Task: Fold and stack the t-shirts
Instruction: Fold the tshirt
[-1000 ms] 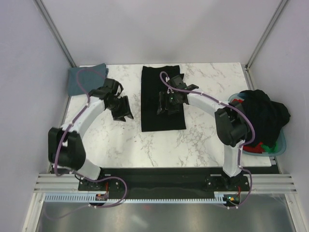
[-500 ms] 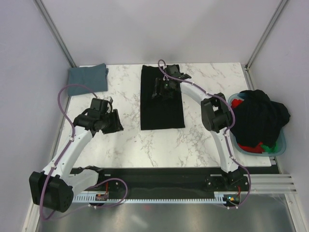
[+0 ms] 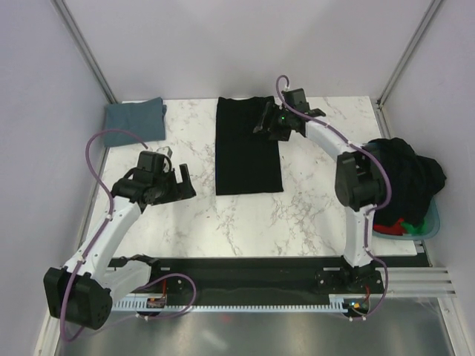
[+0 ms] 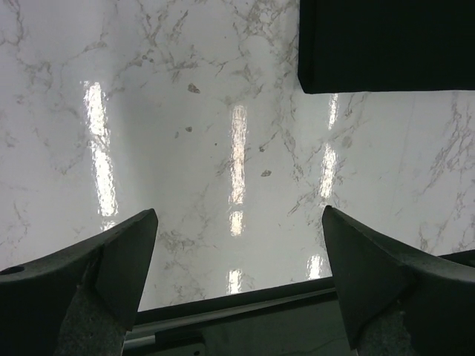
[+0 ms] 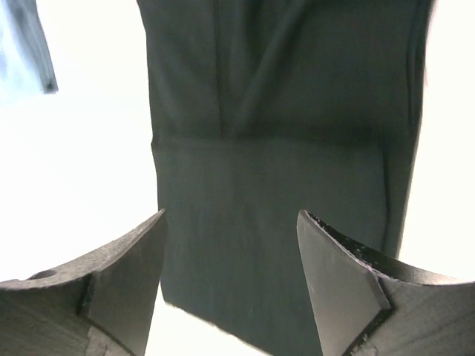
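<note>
Black shirt (image 3: 249, 159) is limp and light, so you'll want to pinch its corners, not the middle. Nearest you, the left gripper (image 3: 184, 185) hangs wide and empty over the table (image 3: 312, 215). The shirt's a long strip mid-table. Right gripper (image 3: 266, 124), spread and empty, hovers at its far end.

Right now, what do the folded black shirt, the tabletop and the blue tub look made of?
Black t-shirt: soft matte fabric, probably knit; creases and fold lines show.
Tabletop: glossy marble-look slab, maybe laminate; grey veins, sharp light reflections.
Tub: light blue, likely plastic; thin smooth rim.
</note>
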### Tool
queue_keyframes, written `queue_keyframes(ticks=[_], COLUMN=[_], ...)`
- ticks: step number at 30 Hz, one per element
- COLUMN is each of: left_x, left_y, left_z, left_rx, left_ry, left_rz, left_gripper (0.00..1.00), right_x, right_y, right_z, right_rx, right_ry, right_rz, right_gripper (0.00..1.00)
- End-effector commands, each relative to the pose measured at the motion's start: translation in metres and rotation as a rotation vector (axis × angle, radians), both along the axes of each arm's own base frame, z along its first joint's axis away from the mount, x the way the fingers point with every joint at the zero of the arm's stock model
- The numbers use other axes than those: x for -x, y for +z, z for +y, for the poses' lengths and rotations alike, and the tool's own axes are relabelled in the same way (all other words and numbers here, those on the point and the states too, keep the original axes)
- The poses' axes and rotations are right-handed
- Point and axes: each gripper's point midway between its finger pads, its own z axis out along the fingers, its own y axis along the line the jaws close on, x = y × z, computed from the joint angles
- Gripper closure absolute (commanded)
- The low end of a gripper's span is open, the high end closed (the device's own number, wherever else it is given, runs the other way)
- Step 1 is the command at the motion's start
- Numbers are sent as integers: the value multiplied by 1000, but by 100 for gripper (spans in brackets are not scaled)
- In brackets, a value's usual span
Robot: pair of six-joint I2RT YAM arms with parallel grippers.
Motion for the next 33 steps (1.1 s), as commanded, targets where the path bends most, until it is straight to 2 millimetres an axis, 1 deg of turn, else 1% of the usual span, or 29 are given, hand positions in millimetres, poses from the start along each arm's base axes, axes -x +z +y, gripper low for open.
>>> queue_keyframes(ticks=[1, 2, 3, 4, 6, 7, 8, 9, 10, 11, 13, 14, 15, 16, 17, 19, 21, 23, 26, 27, 28, 30, 33], left_x=[-11, -11, -13, -20, -24, -27, -34, -37, -41, -48, -56, -62, -64, -65, -68, -71, -73, -72, -73, -73, -73, -73, -73], left_y=[-1, -1, -2, -1, -5, -6, -11, -13, -16, -21, -25, -25, -33, -34, -37, -45, -49, -59, -70, -72, -78, -84, -94], left_z=[-16, -26, -30, -36, -43, -47, -53, -55, -58, -61, -66, -69, -72, -76, -78, -82, -84, -85, -87, -89, -90, -90, -94], left_rx=[69, 115, 139, 175, 216, 238, 257, 268, 282, 293, 313, 327, 338, 353, 361, 371, 372, 367, 363, 363, 359, 358, 350], left_ry=[-35, -55, -58, -47, -39, -29, -36, -34, -25, -25, -13, -16, -7, -12, -11, -6, -4, 1, 5, 6, 6, 12, 9], left_rz=[-3, 9, 10, 1, 12, 21, 30, 33, 42, 47, 56, 47, 74, 81, 89, 107, 108, 127, 144, 147, 160, 169, 187], left_gripper=[0, 0, 0, 0, 0, 1, 2, 5, 6, 8, 10, 14, 15, 18, 22, 24, 25, 27, 30, 30, 31, 32, 34], right_x=[49, 61, 72, 94, 118, 139, 146, 156, 162, 173, 181, 183, 189, 191, 191, 196, 197, 197, 198, 198, 199, 198, 199], right_y=[45, 40, 36, 23, 10, -3, -8, -5, -11, -23, -33, -35, -43, -46, -49, -60, -69, -75, -83, -86, -88, -92, -96], right_z=[-14, -20, -24, -31, -31, -35, -35, -34, -36, -41, -49, -50, -50, -50, -48, -49, -51, -52, -54, -54, -55, -56, -60], right_rx=[35, 50, 51, 59, 26, 21, 7, -15, -12, 3, 30, 34, 34, 32, 29, 39, 54, 60, 73, 78, 81, 85, 92], right_ry=[24, 23, 24, 28, 46, 54, 55, 62, 62, 58, 48, 49, 57, 63, 73, 92, 96, 100, 104, 103, 104, 106, 105], right_rz=[-116, -109, -98, -58, -4, 41, 49, 55, 68, 96, 108, 110, 130, 135, 134, 153, 164, 168, 172, 177, 180, 183, 186], right_gripper=[22, 21, 21, 20, 21, 22, 22, 23, 23, 23, 26, 27, 28, 28, 29, 31, 33, 35, 41, 46, 48, 53, 58])
